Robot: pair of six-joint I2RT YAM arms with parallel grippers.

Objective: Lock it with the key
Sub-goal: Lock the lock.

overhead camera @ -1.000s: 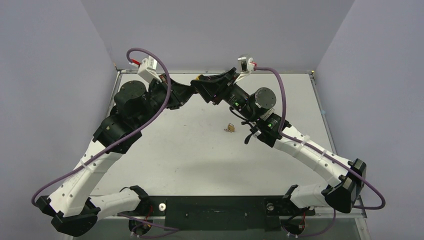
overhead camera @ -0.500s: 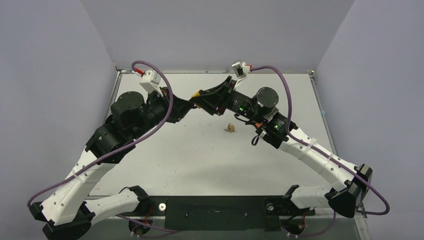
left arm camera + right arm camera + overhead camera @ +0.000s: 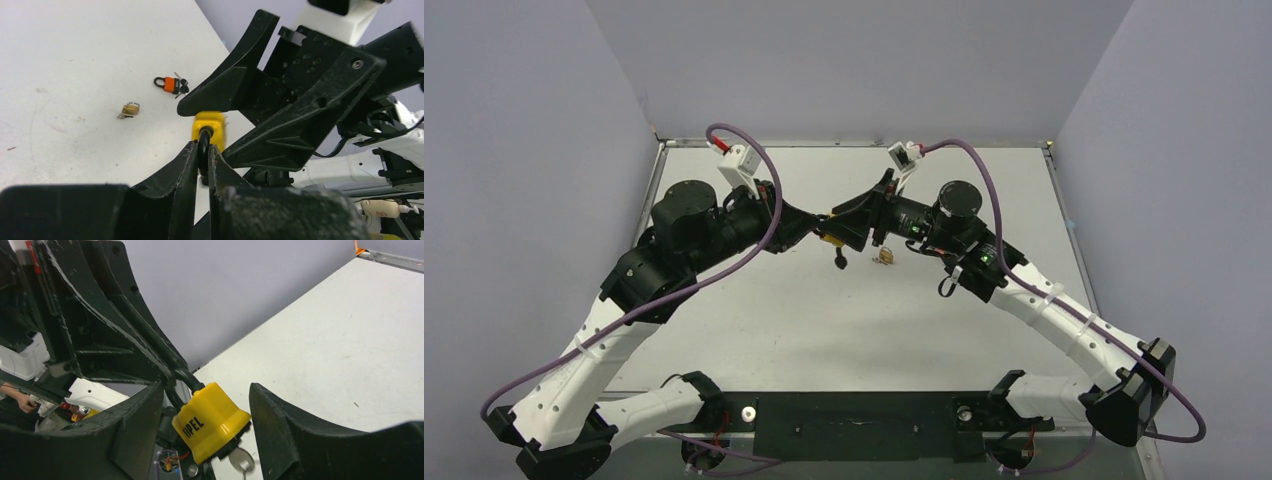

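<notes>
holding the yellow padlock [image 3: 210,422] up off the table [image 3: 774,320], we have the left fingers [image 3: 185,167] clamped together on its black shackle [image 3: 202,142], with the body presented toward the right arm. the right fingers [image 3: 280,425] stand apart, one on each side of the yellow body, with a gap showing on at least one side, so they grip nothing. what appears to be the silver head of the key [image 3: 242,460] projects from the underside of the body. we judge the step in hand to be the approach to the key: the lock is presented and the key seated, but not yet gripped or turned. the next move calls for the right fingers to shift to the key head, close on its flat faces, then rotate about the keyway axis while the left fingers resist the torque. whether the shackle is pressed fully home we cannot tell. a small brass padlock [image 3: 885,256] lies on the table near the held lock, and an orange padlock [image 3: 171,84] with keys lies farther off; neither is involved.
</notes>
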